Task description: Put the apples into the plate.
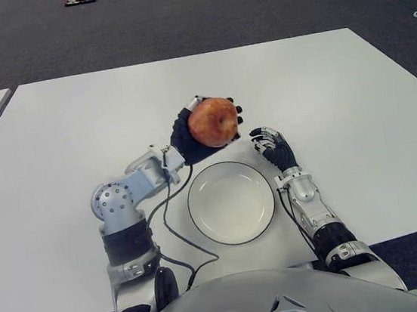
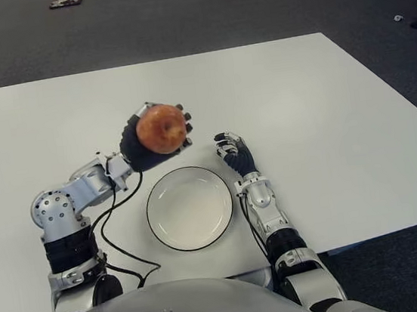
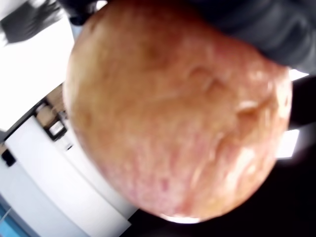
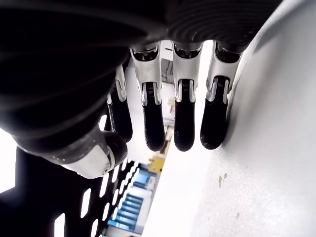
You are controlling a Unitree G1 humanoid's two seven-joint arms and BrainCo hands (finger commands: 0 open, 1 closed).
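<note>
One apple: a single red-yellow apple [image 1: 213, 122] is showing, sitting in the left hand [image 1: 191, 139] and held up above the table [image 1: 352, 85], just beyond the far-left rim of the plate [image 1: 231, 202].
Grip: the left hand's dark fingers [image 1: 238, 111] are curling round the apple from behind and below, clamping it; the left wrist view is almost filled by the fruit.
Key relation: the plate is lying just near and slightly right of the apple, so, as I judge it, the coming move is turning on a short carry back toward the robot and then a lowering.
Nearer hand: the left, already carrying.
Left arm pose: elbow bending out well left of the plate, forearm reaching up and to the right, palm tilting upward.
Right hand: the right hand [image 1: 271, 147] is showing just beyond the plate's right rim, its fingers [image 4: 183, 118] hanging apart, half curled, holding nothing.
Plate: white, dark-rimmed, holding nothing yet.
</note>
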